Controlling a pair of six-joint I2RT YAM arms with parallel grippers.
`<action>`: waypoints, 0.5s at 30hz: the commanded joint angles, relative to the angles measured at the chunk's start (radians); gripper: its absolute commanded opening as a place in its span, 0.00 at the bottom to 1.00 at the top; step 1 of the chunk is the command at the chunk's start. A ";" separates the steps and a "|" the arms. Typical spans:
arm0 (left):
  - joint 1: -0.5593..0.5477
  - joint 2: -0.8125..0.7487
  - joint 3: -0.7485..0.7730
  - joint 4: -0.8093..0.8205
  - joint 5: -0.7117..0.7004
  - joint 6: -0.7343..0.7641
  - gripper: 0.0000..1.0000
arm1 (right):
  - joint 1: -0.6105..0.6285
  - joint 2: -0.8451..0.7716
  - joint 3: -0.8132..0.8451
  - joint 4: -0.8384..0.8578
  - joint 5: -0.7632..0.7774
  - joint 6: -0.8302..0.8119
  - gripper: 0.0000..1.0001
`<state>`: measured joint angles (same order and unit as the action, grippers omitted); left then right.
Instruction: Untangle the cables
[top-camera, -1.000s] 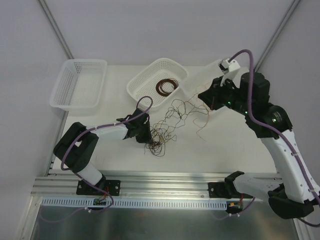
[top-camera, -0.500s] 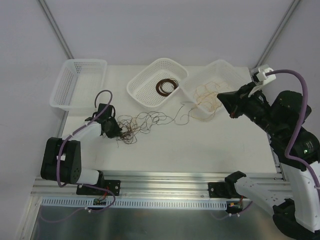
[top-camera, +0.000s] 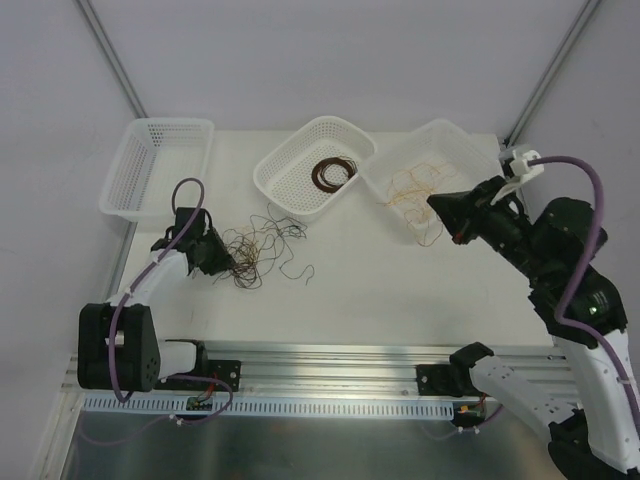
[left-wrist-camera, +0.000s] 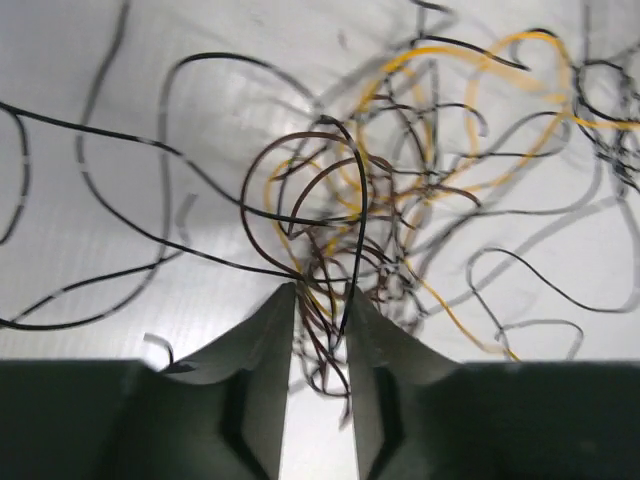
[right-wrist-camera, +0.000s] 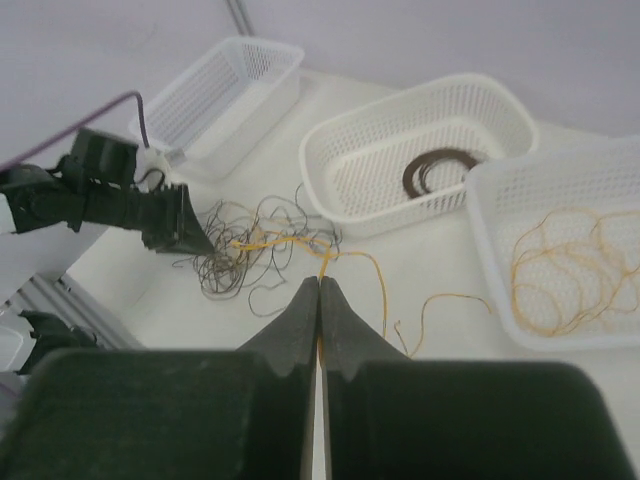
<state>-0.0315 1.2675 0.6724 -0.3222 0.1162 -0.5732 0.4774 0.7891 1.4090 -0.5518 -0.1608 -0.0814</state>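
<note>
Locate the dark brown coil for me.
In the top view, the dark brown coil lies inside the middle basket, left of the right basket holding tan-orange cable.

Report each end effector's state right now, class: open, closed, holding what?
Left end effector: slightly open, tangled cables passing through the gap.
Right end effector: closed on an orange cable.

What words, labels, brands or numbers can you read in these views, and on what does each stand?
None can be read: no text shows on the baskets, cables, arms or rail. The small board by the left arm's base is too small to read.
</note>
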 joint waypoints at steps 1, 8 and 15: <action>-0.001 -0.101 -0.011 -0.011 0.126 0.041 0.29 | -0.003 0.059 -0.076 0.047 -0.091 0.077 0.00; -0.004 -0.333 -0.045 -0.014 0.286 0.091 0.70 | -0.003 0.110 -0.143 0.061 -0.109 0.120 0.01; -0.005 -0.416 -0.059 -0.014 0.431 0.150 0.97 | -0.006 0.185 -0.082 0.018 -0.042 0.088 0.01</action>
<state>-0.0330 0.8753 0.6300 -0.3305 0.4469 -0.4767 0.4770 0.9516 1.2636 -0.5552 -0.2417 0.0147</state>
